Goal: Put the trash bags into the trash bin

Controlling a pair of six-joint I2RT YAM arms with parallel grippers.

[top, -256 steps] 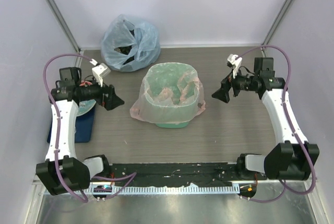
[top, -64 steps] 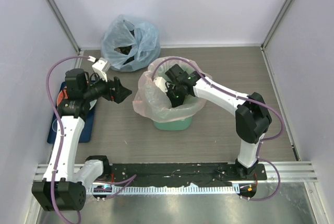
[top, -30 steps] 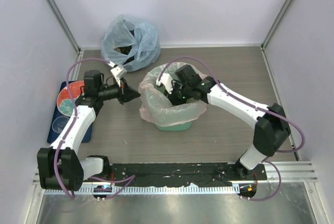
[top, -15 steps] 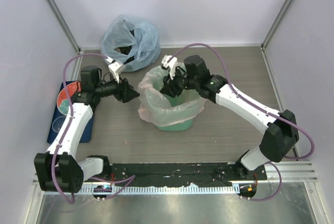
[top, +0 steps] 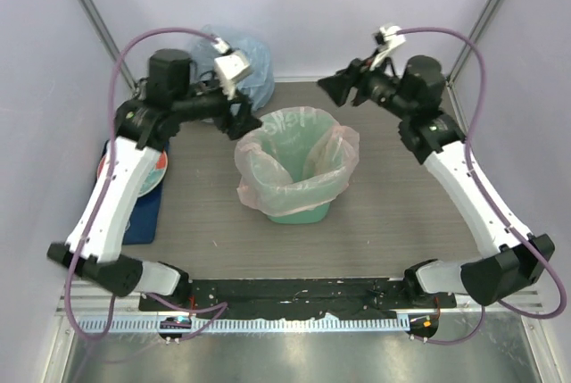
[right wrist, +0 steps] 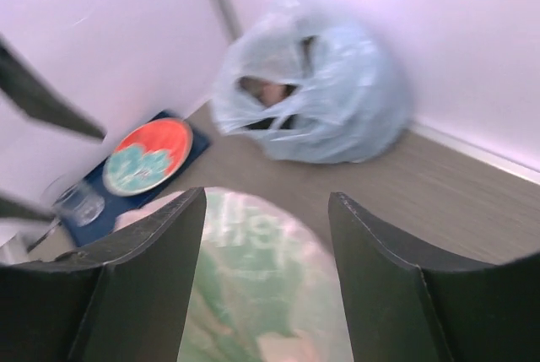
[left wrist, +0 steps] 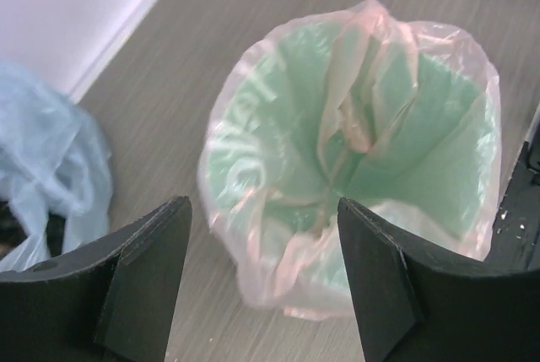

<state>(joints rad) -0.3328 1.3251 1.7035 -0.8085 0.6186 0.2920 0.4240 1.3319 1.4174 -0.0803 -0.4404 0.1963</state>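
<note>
The mint-green trash bin (top: 294,212) stands mid-table. The pale-pink trash bag (top: 335,144) lines it, its rim folded out over the bin's mouth and hanging down the sides. It also shows in the left wrist view (left wrist: 253,244) and, blurred, in the right wrist view (right wrist: 253,294). My left gripper (top: 249,122) is open and empty, raised above the bin's far-left rim. My right gripper (top: 335,87) is open and empty, raised high behind the bin's far-right side. Neither touches the bag.
A bulging pale-blue bag (top: 252,66) sits at the back wall behind the left arm; it also shows in the right wrist view (right wrist: 316,92). A red and teal plate (top: 153,169) on a dark blue mat lies at the left, with a clear glass (right wrist: 80,202) beside it.
My right gripper has come up out of the bin and pulled back toward the back wall. My left gripper has risen and moved toward the bin's far-left rim. The bag stays lining the bin.
</note>
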